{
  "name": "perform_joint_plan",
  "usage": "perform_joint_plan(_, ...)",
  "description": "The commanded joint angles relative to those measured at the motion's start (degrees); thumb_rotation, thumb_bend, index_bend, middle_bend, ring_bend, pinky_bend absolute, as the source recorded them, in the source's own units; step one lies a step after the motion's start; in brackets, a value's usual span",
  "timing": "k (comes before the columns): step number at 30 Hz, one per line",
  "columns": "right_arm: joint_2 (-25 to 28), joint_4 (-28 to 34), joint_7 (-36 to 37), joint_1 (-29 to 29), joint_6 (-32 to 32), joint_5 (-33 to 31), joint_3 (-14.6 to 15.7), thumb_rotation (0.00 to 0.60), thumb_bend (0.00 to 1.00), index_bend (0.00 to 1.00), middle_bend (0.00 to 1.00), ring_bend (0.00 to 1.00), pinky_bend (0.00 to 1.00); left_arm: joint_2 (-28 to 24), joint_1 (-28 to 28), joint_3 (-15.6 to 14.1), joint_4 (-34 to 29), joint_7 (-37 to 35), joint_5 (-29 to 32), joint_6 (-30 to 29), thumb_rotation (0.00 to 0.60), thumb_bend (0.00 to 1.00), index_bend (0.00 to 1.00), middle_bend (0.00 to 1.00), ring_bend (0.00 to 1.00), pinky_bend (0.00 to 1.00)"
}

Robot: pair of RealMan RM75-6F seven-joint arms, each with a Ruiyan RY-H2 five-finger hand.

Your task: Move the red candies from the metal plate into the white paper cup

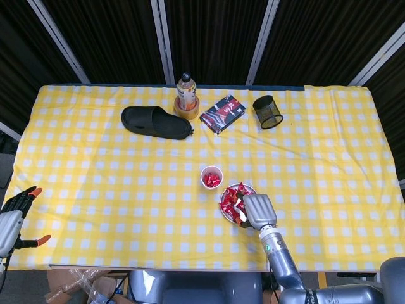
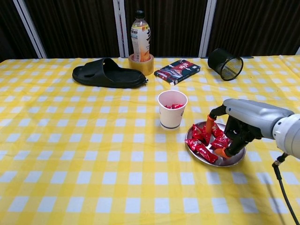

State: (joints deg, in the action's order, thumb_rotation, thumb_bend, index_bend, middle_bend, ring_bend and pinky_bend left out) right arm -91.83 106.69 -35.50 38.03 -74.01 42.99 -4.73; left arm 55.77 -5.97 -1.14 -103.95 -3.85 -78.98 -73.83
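Note:
The metal plate [image 2: 220, 163] lies right of the white paper cup [image 2: 172, 109], and several red candies [image 2: 202, 141] are piled on it. A few red candies show inside the cup. My right hand [image 2: 236, 127] is low over the plate, its orange fingertips [image 2: 209, 124] spread apart and down among the candies; no candy is lifted. From the head view the right hand [image 1: 256, 210] covers the plate's [image 1: 222, 204] near right part, with the cup [image 1: 211, 177] beyond. My left hand [image 1: 15, 214] hangs off the table's near left corner, fingers spread, holding nothing.
At the back stand a black slipper [image 2: 107, 73], a bottle [image 2: 140, 36] inside a tape roll [image 2: 142, 64], a red book [image 2: 177, 71] and a black mesh pen cup [image 2: 225, 63] on its side. Yellow checked cloth covers the table.

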Motion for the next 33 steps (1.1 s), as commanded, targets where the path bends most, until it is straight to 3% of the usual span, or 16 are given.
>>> perform_joint_plan(1, -1.0, -1.9, 0.4, -0.3, 1.0, -0.8, -0.3, 0.600, 0.32, 0.38, 0.93, 0.90, 0.84, 0.0, 0.0, 0.0, 0.0, 0.0, 0.1, 0.1, 0.600, 0.05, 0.00, 0.00, 0.00, 0.00)
perform_joint_plan(17, -2.7, -9.0, 2.9, -1.1, 5.4, -2.1, -2.1, 0.600, 0.32, 0.38, 0.93, 0.90, 0.85, 0.0, -0.3, 0.1, -0.2, 1.0, 1.2, 0.9, 0.600, 0.05, 0.00, 0.00, 0.00, 0.00)
perform_joint_plan(26, -3.2, -10.5, 3.9, -1.8, 7.0, -1.8, -1.9, 0.600, 0.32, 0.49, 0.93, 0.90, 0.84, 0.1, -0.3, 0.2, -0.3, 1.5, 1.6, 0.9, 0.600, 0.05, 0.00, 0.00, 0.00, 0.00)
perform_joint_plan(33, -3.2, -10.6, 4.6, -2.3, 7.2, -1.0, -2.3, 0.600, 0.44, 0.54, 0.93, 0.90, 0.84, 0.1, -0.3, 0.2, -0.3, 1.3, 1.4, 0.8, 0.600, 0.05, 0.00, 0.00, 0.00, 0.00)
